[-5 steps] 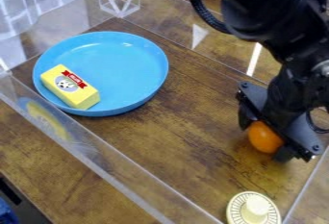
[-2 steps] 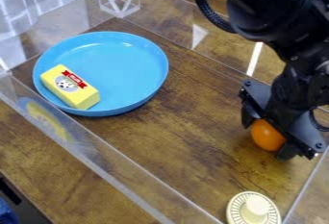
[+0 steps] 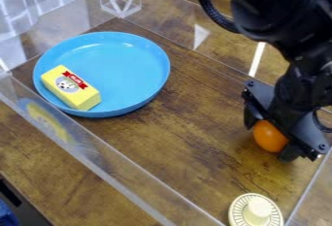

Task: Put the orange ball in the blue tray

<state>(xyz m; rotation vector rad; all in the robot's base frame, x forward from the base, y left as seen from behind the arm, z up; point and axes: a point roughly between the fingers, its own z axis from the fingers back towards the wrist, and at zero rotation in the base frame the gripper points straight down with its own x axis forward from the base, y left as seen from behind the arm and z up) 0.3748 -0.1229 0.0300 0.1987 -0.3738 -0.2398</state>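
the blue tray [image 3: 130, 50] sits on the left side of a dark wooden table [image 3: 195, 123], a wide round dish with a raised rim. inside it, toward its lower left edge, lies a yellow block [image 3: 69, 87] with a red label on top. nothing else is in the dish.

the orange ball [image 3: 269, 137] is on the wood at the right, well apart from the tray, with bare table between the two. the black claw [image 3: 274, 136] reaches steeply down over it, its fingers apart and standing on either side of the ball; the ball shows between them, close to the black parts, but whether they press on it cannot be told. the ball looks to rest on the table.

the bulky black arm [image 3: 266, 16] rises from the claw to the upper right and hides the table behind it.

a small cream round disc [image 3: 257, 210] lies at the bottom right, near the front edge, below the ball and apart from it. clear plastic walls [image 3: 72, 138] run around the table, one crossing the front left just beside the tray.
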